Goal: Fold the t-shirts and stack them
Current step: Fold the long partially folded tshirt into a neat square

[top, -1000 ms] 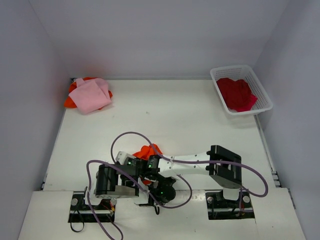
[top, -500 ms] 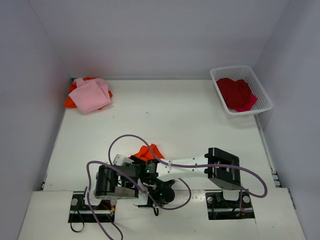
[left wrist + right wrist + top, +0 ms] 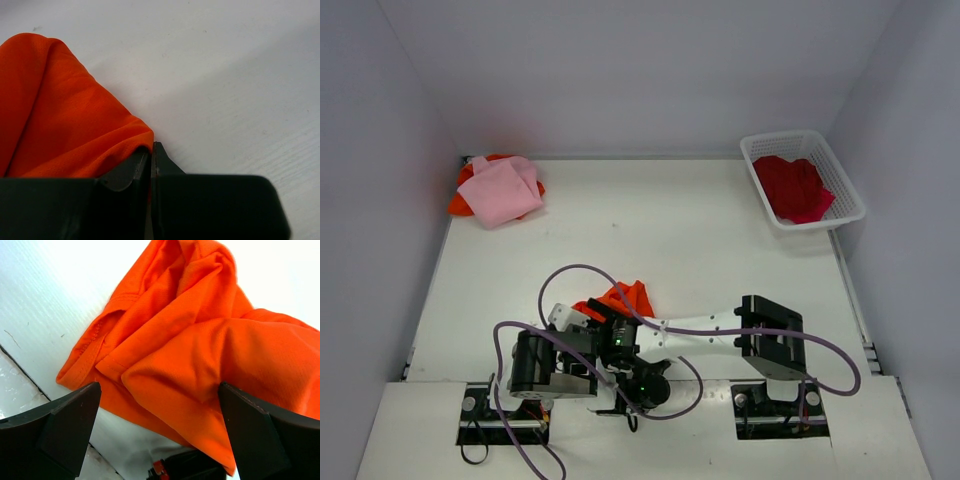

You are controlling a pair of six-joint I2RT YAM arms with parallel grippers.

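One shirt (image 3: 60,115): orange, we see.
Left end effector (image 3: 151,151): pinching its edge.
Right end effector (image 3: 159,407): spread above it.

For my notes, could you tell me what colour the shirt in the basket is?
Crimson red shirt, clearest in the top external view.

A robotics lab cell: plain white walls (image 3: 620,80) are boxing in a white tabletop (image 3: 670,230), and a cabled left arm (image 3: 542,365) and right arm (image 3: 710,328) are sitting bolted at its near edge.
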